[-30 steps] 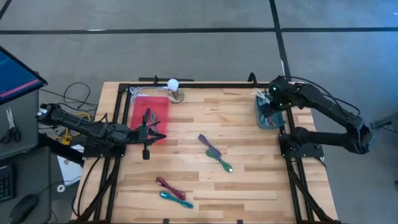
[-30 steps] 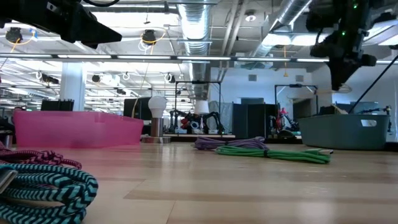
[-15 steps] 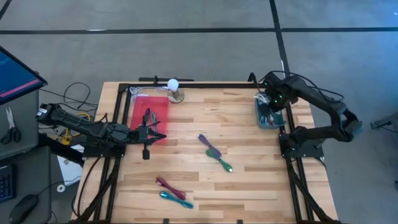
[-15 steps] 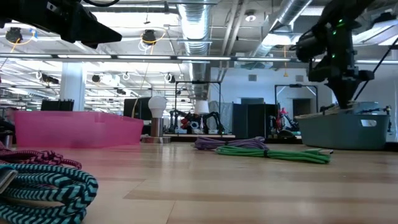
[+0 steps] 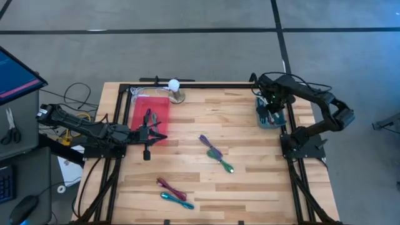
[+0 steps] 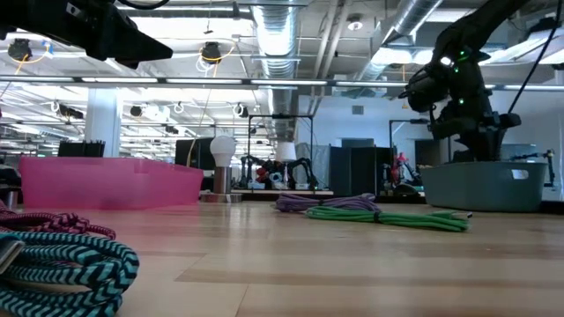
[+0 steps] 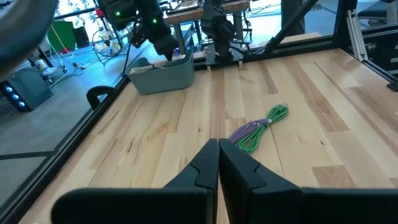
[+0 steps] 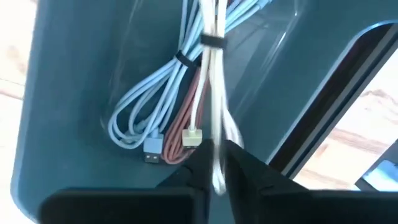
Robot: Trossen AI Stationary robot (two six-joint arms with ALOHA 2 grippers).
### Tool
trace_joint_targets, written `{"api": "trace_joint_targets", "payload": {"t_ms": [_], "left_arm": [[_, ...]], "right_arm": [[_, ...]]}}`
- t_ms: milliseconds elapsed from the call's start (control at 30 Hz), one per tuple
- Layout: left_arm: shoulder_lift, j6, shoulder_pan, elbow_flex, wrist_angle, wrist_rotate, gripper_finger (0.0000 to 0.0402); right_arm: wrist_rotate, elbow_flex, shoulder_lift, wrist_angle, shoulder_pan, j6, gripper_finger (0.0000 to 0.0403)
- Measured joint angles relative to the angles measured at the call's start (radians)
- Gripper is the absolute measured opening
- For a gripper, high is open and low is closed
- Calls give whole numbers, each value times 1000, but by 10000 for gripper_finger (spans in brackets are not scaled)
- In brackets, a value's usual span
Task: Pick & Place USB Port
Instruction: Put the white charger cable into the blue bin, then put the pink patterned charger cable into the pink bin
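- We see a bench (image 5: 250, 137) of pale wooden planks in a black frame, standing on a grey floor crossed by dark lines.
- At the bench's right edge near the far corner sits a grey-blue bin (image 5: 270, 115); the right gripper (image 8: 216, 163) is down inside it, its fingers pinching a bundled white cable (image 8: 213, 93).
- On the bin floor below lie a pale blue cable (image 8: 140, 115) and a reddish-brown cable (image 8: 186, 118), side by side.
- At the left edge near the far corner sits a pink bin (image 5: 150, 119); the left gripper (image 7: 218, 163) hangs by its near end, fingers pressed together and holding nothing.
- A small lamp with a white globe (image 5: 174, 84) stands at the far edge, just beside the pink bin.
- Near the bench's middle lie a purple cable (image 5: 210, 145) and a green cable (image 5: 222, 164), touching end to end.
- Toward the near edge lie a maroon cable (image 5: 169, 186) and a teal cable (image 5: 177, 200), close together.
- Left of the bench we see a monitor corner (image 5: 15, 74), scissors (image 5: 9, 128) and loose wires.
- The low view looks into a workshop with ceiling ducts (image 6: 280, 40), strip lights and other rigs.
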Motion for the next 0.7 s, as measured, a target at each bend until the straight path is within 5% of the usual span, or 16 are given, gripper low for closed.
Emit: {"api": "trace_joint_targets", "payload": {"t_ms": [333,700], "left_arm": [[0,0,0,0,0,0,11],[0,0,0,0,0,0,11]], "right_arm": [[-29,0,-117,-20,33,2,98],[-278,144,-375,46,167,2,102]]}}
